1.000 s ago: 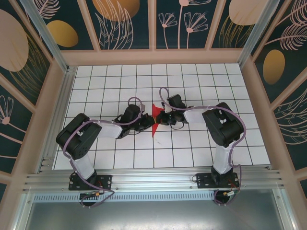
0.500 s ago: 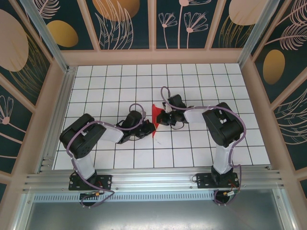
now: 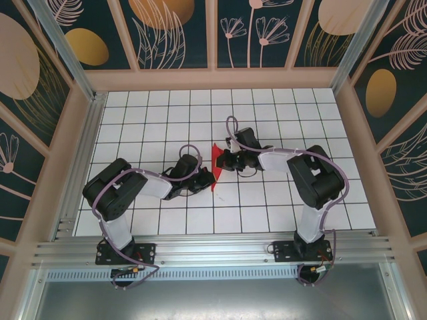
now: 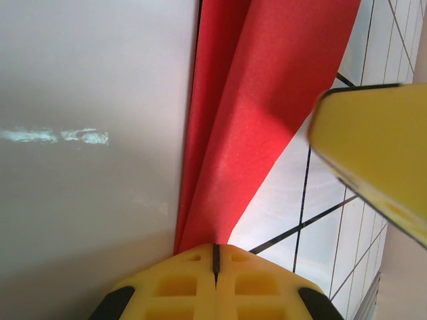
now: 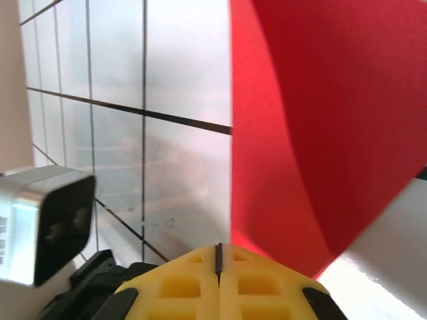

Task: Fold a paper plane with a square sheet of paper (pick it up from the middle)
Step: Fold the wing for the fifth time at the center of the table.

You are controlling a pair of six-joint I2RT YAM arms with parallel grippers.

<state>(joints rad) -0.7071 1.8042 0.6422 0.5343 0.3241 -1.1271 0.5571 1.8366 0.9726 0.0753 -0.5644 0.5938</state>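
While both arms reach inward over the white gridded table [image 3: 147,120], the folded red sheet of paper [image 3: 213,165] sits near the table's centre, caught between the two grippers. Seen from above, it is a narrow creased strip running from 12 to 6 o'clock.

The left gripper [image 3: 207,179] meets the strip's lower end from about 8 o'clock. In the left wrist view its yellow fingers [image 4: 180,293] are pressed together with no gap at the seam. The red paper [image 4: 247,120] narrows into their tips, so it is pinched there. A yellow finger of the other arm [image 4: 373,153] crosses at 3 o'clock.

The right gripper [image 3: 221,161] comes in from 3 o'clock, against the strip's upper half. In the right wrist view its fingers [image 5: 180,287] are likewise pressed together, and the red sheet [image 5: 333,120] fans upward from them toward 1 o'clock. A grey camera housing [image 5: 47,220] sits at 8 o'clock.
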